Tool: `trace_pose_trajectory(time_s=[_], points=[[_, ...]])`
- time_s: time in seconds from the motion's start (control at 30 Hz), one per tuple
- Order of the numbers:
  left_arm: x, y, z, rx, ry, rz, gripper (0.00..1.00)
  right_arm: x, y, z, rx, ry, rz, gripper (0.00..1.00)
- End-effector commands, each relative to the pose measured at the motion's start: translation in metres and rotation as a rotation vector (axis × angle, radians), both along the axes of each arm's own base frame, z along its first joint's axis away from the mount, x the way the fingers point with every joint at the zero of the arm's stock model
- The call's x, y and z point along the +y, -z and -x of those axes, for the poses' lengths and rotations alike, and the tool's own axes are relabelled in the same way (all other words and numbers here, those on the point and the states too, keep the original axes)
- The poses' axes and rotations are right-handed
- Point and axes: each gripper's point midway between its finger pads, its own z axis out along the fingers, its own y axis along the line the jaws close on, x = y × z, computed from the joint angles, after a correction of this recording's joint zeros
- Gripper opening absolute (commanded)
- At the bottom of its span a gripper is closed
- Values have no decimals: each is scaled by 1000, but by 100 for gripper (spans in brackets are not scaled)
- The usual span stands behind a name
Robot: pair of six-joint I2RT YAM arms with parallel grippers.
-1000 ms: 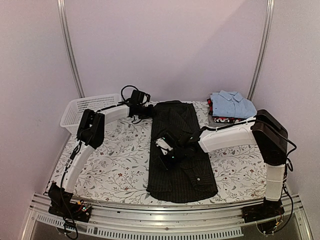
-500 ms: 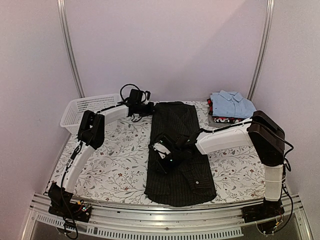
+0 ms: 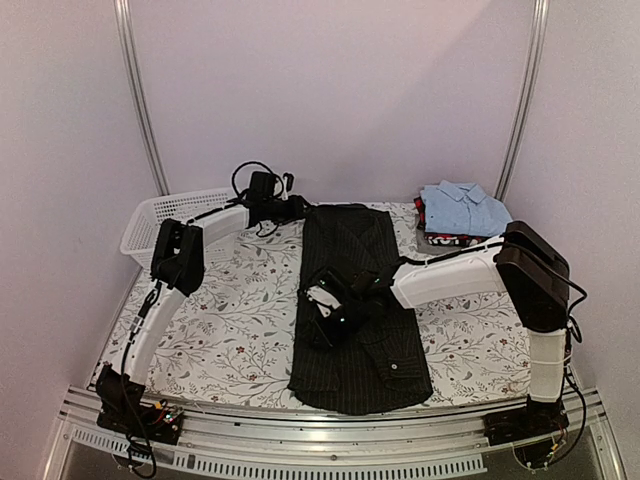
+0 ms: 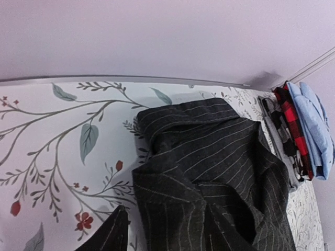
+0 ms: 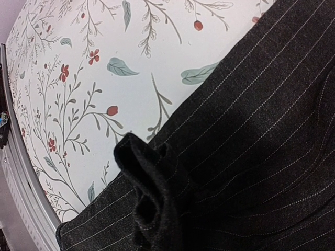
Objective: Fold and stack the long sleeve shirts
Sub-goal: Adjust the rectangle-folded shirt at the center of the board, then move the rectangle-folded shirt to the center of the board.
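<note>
Workspace seen from above and from both wrists. A table point(image 3: 230, 320) covered in a floral-print cloth carries a white mesh basket point(image 3: 160, 215) at the upper left of the overhead view. At the upper right sits a folded light blue shirt point(image 3: 463, 207), resting on a stack of folded garments point(image 3: 445, 238) that includes a red-and-black plaid one. The left wrist view shows the same stack edge-on at the right of the frame. Basket and stack both lie well apart from the black shirt point(image 3: 350, 250), and nothing lies on the patterned cloth between them.

The black shirt, pinstriped, lies lengthwise down the middle of the table with its collar end toward the far wall. Its lower part is partly covered by the right arm.

The left arm reaches up the left side of the frame and bends right, so that the left gripper point(image 3: 297, 208) sits at the far left corner of the black shirt. In the left wrist view a raised flap of striped cloth shows at the bottom edge. The fingers are apart and not gripping.

The right arm rises at the right edge, folds over and extends left across the shirt. The right gripper point(image 3: 322, 318) is at the shirt's left margin, mid-length. In the right wrist view a puckered ridge of cloth stands up toward the camera, consistent with jaws closed on the fabric.
</note>
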Motion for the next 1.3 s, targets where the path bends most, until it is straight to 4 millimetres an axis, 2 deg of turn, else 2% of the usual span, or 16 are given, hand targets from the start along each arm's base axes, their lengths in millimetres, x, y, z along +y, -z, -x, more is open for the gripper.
trace_pose_trajectory(time_s=[0.0, 0.1, 0.2, 0.33, 0.37, 0.4, 0.5, 0.6, 0.63, 0.73, 0.8, 0.83, 0.93, 1.1, 1.27], points=[[27, -39, -2, -11, -19, -1, 50, -5, -2, 0, 67, 32, 9, 0], [33, -60, 9, 5, -14, -8, 48, 3, -27, -13, 35, 50, -54, 0], [35, -86, 34, 46, 5, 15, 45, 7, -52, -26, -2, 74, -107, 0], [41, -101, 90, 106, 22, 26, 40, 3, -71, -47, -21, 123, -148, 0], [44, -101, 108, 124, 30, 27, 39, 3, -75, -53, -27, 135, -156, 0], [49, -87, 130, 175, 27, 13, 38, 3, -79, -62, -34, 150, -166, 0], [57, -87, 183, 225, 47, 16, 38, 12, -92, -82, -61, 168, -198, 0], [59, -85, 236, 267, 85, 10, 36, 24, -89, -101, -65, 180, -209, 0], [58, -82, 255, 286, 99, 3, 36, 26, -79, -105, -57, 186, -200, 0], [58, -73, 309, 324, 152, -37, 36, 34, -69, -118, -51, 198, -200, 0], [59, -72, 342, 339, 190, -42, 35, 38, -56, -126, -38, 208, -192, 0], [59, -68, 358, 354, 212, -44, 35, 41, -54, -131, -34, 212, -200, 0], [56, -57, 402, 388, 278, -67, 35, 42, -33, -143, 7, 244, -193, 0], [54, -39, 448, 446, 336, -80, 34, 30, 1, -162, 62, 331, -157, 0], [40, -28, 472, 474, 415, -93, 33, 18, 18, -184, 102, 402, -156, 0]])
